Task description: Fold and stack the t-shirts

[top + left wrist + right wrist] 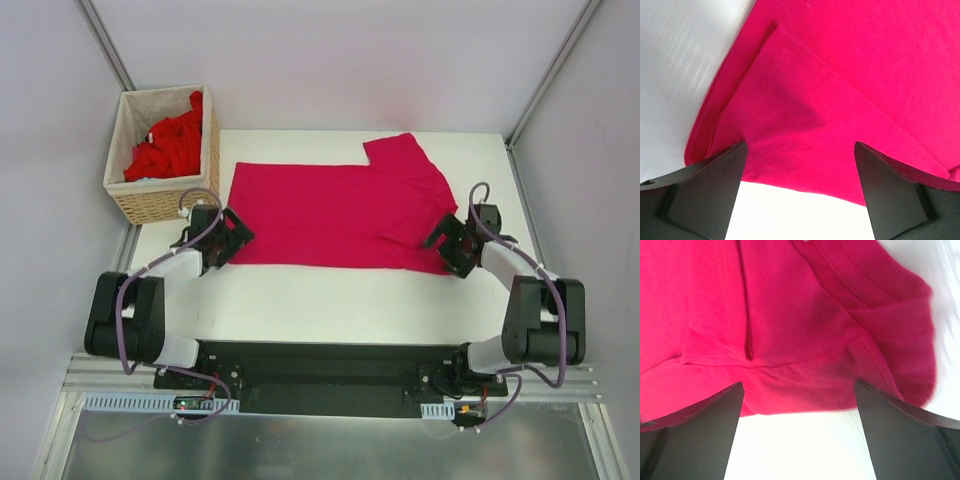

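A magenta-crimson t-shirt (340,215) lies flat across the white table, one sleeve pointing to the back right. My left gripper (232,236) is at its near left corner, open, with the hem edge (790,170) just ahead of the fingers and nothing between them. At the near right corner, by the folded sleeve and neck side (880,340), my right gripper (446,240) stands open too. In each wrist view the cloth edge crosses the gap between the fingertips of the left gripper (800,150) and the right gripper (799,390). Brighter red t-shirts (165,150) are bunched in the basket.
A woven wicker basket (160,205) with a white liner stands at the back left corner, close to my left arm. Bare white table (340,300) runs between the shirt and the arm bases. Walls and frame posts close in both sides.
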Robot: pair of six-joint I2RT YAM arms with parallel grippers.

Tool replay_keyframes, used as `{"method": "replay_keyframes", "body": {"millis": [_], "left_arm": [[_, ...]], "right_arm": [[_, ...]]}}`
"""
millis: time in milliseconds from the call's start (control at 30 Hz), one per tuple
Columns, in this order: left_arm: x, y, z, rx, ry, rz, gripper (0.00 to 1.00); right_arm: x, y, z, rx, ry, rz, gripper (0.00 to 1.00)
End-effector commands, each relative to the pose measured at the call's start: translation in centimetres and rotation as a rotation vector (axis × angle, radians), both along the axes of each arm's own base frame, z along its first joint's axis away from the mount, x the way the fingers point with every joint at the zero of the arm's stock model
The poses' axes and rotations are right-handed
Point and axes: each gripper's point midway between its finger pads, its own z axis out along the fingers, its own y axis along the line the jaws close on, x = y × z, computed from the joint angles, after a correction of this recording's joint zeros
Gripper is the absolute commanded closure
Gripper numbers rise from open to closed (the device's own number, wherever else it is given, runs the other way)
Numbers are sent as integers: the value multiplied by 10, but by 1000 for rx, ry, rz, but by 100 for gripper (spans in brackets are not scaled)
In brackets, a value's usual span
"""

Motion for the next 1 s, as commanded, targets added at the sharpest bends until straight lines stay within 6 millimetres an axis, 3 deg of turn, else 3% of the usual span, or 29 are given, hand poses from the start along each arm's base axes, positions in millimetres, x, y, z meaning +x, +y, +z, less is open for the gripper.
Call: {"method": "replay_keyframes", "body": {"millis": [0,33,100,267,400,533,567,767,900,967], "left_arm": [[-62,8,-19,-8,135,39,11],[-76,6,-25,-17,156,43,11],[-84,4,-17,-22,119,40,12],[-120,11,-24,-8,151,69,12],[-129,11,-23,-19,125,66,12],[-115,8,-5,-12,76,31,11],[-111,8,-1,-11,69,27,11],[-83,6,26,3,26,13,2],[-69,5,34,21,19,-1,1],[-67,6,33,32,27,-2,1]], "right_arm": [[-37,-5,8,-26,47,-15,3],[-40,-4,17,-27,19,-10,3],[-56,-4,17,-35,37,-3,3],[-87,-4,24,-56,34,2,3],[-95,-2,28,-61,5,4,3],[-79,5,54,-84,-51,42,3],[-67,7,71,-91,-88,57,4],[-16,31,106,-87,-165,127,2],[9,49,93,-71,-137,172,1],[19,53,77,-69,-106,177,4]]}}
